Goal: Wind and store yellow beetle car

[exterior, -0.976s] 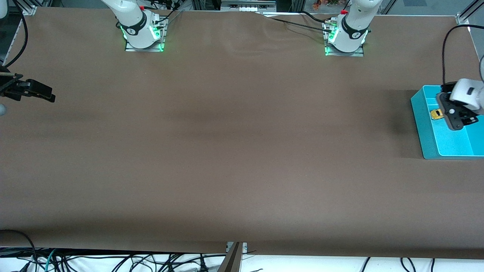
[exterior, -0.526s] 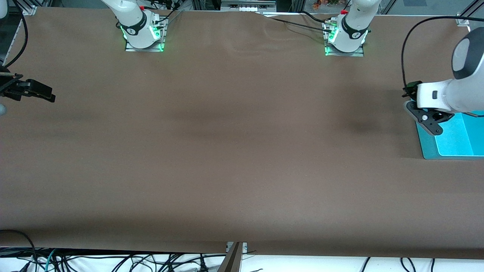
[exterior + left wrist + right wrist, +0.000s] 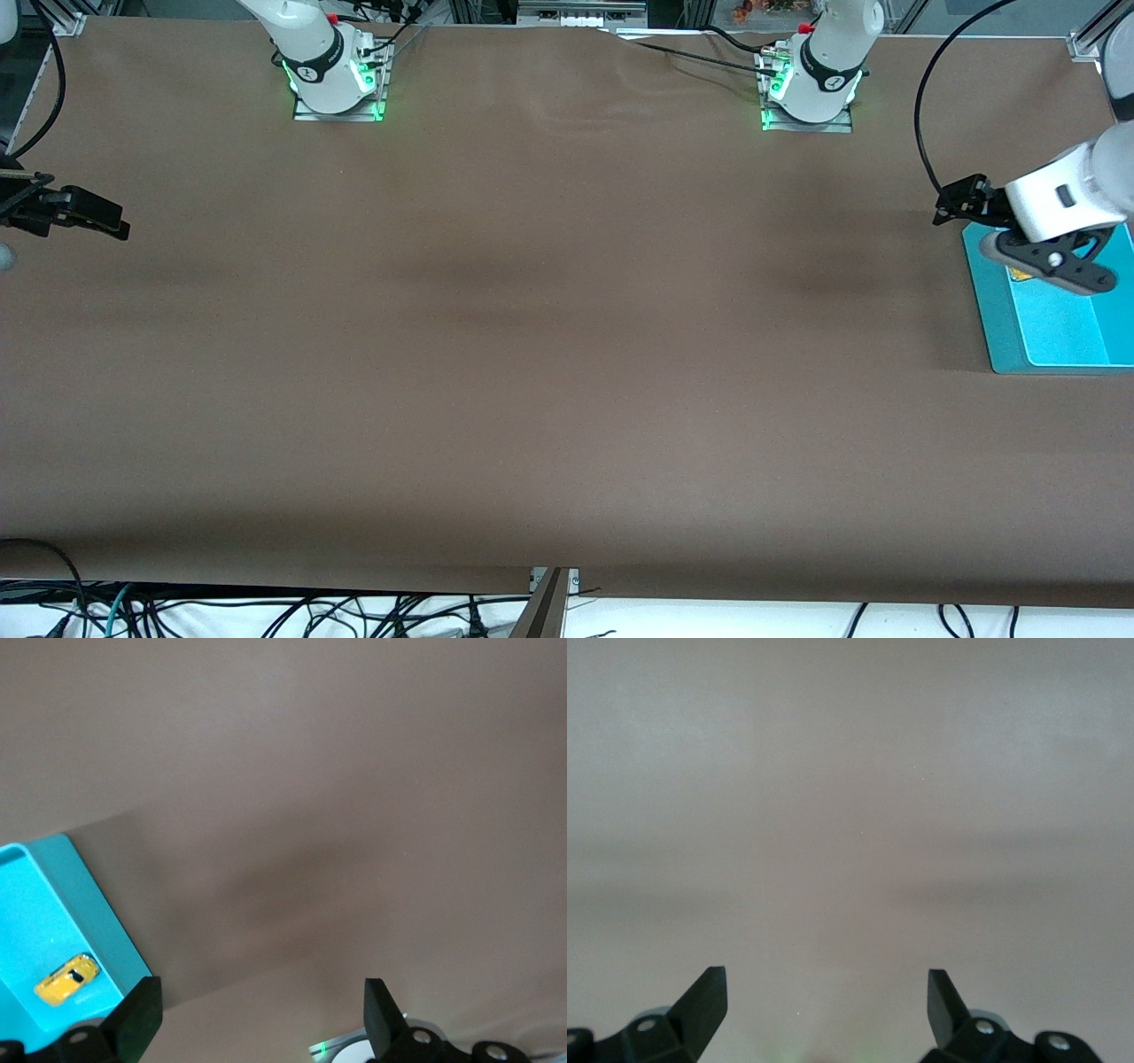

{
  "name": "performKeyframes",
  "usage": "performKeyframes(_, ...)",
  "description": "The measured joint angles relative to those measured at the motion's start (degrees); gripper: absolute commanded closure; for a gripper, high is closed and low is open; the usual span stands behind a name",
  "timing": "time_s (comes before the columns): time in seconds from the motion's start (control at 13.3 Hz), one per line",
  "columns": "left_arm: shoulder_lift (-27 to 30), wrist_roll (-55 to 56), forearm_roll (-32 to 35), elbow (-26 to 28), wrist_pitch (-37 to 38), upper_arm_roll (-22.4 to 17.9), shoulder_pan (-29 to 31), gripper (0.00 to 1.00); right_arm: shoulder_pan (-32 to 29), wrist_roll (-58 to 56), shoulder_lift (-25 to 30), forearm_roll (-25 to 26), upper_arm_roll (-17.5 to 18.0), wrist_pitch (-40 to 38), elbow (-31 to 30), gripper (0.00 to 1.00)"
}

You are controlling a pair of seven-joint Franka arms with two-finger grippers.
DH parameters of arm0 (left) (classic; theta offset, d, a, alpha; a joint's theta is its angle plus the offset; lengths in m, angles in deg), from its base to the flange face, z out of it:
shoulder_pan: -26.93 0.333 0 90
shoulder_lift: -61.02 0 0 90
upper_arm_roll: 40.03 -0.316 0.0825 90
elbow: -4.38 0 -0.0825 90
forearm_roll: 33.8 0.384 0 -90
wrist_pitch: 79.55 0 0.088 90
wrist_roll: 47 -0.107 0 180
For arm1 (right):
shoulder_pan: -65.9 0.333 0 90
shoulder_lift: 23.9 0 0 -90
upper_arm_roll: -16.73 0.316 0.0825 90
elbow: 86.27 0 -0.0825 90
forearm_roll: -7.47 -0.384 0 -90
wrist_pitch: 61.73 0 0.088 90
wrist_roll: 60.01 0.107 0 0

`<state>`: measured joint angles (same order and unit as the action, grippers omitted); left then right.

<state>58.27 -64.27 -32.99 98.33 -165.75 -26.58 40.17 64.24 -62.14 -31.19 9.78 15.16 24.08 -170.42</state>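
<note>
The yellow beetle car [image 3: 66, 980] lies on the floor of a teal bin [image 3: 27, 904] at the left arm's end of the table. In the front view only a sliver of the car [image 3: 1021, 275] shows under the left hand, inside the bin [image 3: 1063, 337]. My left gripper [image 3: 1054, 264] hangs in the air over the end of the bin toward the robots' bases. In the left wrist view it [image 3: 260, 1019] is open and empty, with the car off to one side of it. My right gripper [image 3: 84, 214] waits at the right arm's end of the table; it [image 3: 824, 1001] is open and empty.
A brown cloth [image 3: 549, 337] covers the whole table. The left arm's base [image 3: 808, 89] and the right arm's base [image 3: 332, 80] stand along the table's edge farthest from the front camera. A black cable [image 3: 926, 97] loops above the bin.
My left gripper has risen out of the bin and turned, leaving the car lying in it. The right arm has not moved.
</note>
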Motion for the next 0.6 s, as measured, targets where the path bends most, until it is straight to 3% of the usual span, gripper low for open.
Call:
performKeyframes(0.23, 3.1, 8.9, -0.1, 1.4, -5.5, -5.9, -7.5, 0.0, 0.0, 0.0, 0.0, 0.0, 0.0, 0.0, 0.0, 0.0)
performKeyframes(0.6, 3.8, 15.7, -0.9, 6.4, -9.5, -6.9, -10.4, 0.0, 0.0, 0.0, 0.0, 0.0, 0.0, 0.0, 0.0, 0.0)
